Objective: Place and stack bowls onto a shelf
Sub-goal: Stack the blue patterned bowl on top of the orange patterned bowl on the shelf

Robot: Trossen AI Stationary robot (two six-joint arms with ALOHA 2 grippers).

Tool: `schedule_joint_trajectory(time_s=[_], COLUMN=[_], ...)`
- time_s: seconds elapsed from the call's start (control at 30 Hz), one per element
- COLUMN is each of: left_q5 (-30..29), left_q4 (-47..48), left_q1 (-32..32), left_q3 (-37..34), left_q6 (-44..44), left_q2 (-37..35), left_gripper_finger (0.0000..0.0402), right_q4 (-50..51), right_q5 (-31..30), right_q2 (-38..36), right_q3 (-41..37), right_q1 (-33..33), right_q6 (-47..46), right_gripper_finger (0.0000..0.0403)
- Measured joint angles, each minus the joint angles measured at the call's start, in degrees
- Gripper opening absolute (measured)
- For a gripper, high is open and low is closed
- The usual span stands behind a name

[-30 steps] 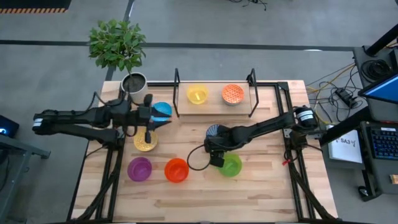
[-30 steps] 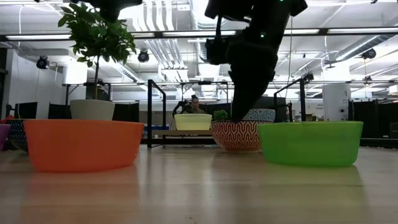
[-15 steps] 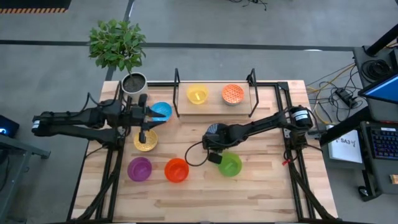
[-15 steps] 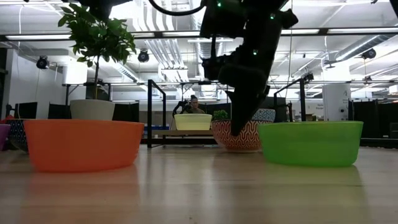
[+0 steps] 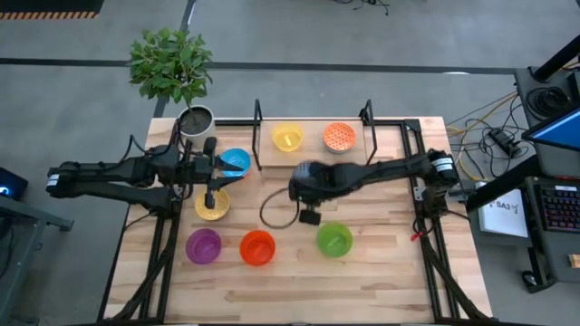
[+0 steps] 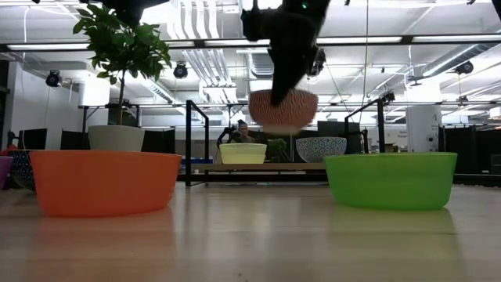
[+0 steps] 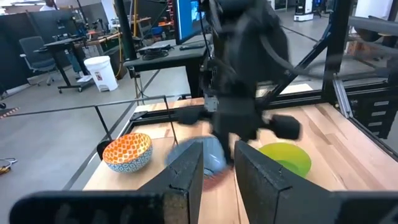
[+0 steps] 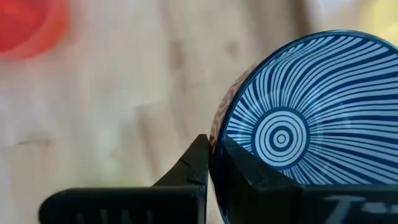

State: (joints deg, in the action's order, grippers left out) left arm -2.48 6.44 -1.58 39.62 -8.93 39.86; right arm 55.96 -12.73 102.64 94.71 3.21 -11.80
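Wooden counter fills the high view's middle; at upper centre the low light-wood shelf with black wire ends carries a yellow bowl and an orange patterned bowl, leaving room, I judge, for another. Just below, the right gripper carries a bowl. At left, the left gripper, slightly parted, hangs empty beside the light blue bowl.

Low view: a red-patterned bowl hangs airborne at upper centre.

Right wrist view: fingers pinch the blue-striped rim. Readable writing: about "SA3" on the white box at the high view's right.
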Motion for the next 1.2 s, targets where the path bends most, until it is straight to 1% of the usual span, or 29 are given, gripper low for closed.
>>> schedule_joint_trajectory(time_s=[0.17, 0.3, 0.4, 0.47, 0.57, 0.7, 0.8, 1.2], left_q5=[0.0, 0.0, 0.02, 0.02, 0.02, 0.02, 0.02, 0.02], left_q4=[0.0, 0.02, 0.04, 0.14, 0.54, 0.47, 0.46, 0.07], left_q1=[0.0, 0.0, 0.0, 0.0, 0.0, 0.0, 0.0, 0.0], left_q3=[0.0, 0.0, 0.0, 0.0, 0.0, 0.0, 0.0, 0.0], left_q6=[0.0, 0.0, -0.01, -0.02, -0.2, -0.85, -0.91, -1.07], left_q2=[0.02, 0.0, -0.04, -0.07, -0.15, -0.15, -0.12, -0.09], left_gripper_finger=[0.0075, 0.0075, 0.0075, 0.0075, 0.0075, 0.0075, 0.0075, 0.0075], right_q4=[6.67, 9.6, 9.92, 9.42, 6.13, 0.75, -0.43, -2.35], right_q5=[-3.23, -3.85, -3.68, -2.27, -0.66, 2.63, 3.16, 3.32], right_q2=[-0.03, -0.7, -1.55, -2.41, -4.09, -5.76, -6.44, -6.65], right_q3=[6.53, 8.09, 6.65, 4.51, 0.12, -5.3, -7.59, -10.88], right_q1=[-6.27, -13.3, -18.23, -21.08, -24.1, -26.97, -27.78, -28.79], right_q6=[5.54, 8.55, 9.93, 10.54, 11.57, 12.5, 12.45, 11.82], right_gripper_finger=[0.0013, 0.0013, 0.0013, 0.0013, 0.0013, 0.0013, 0.0013, 0.0013])
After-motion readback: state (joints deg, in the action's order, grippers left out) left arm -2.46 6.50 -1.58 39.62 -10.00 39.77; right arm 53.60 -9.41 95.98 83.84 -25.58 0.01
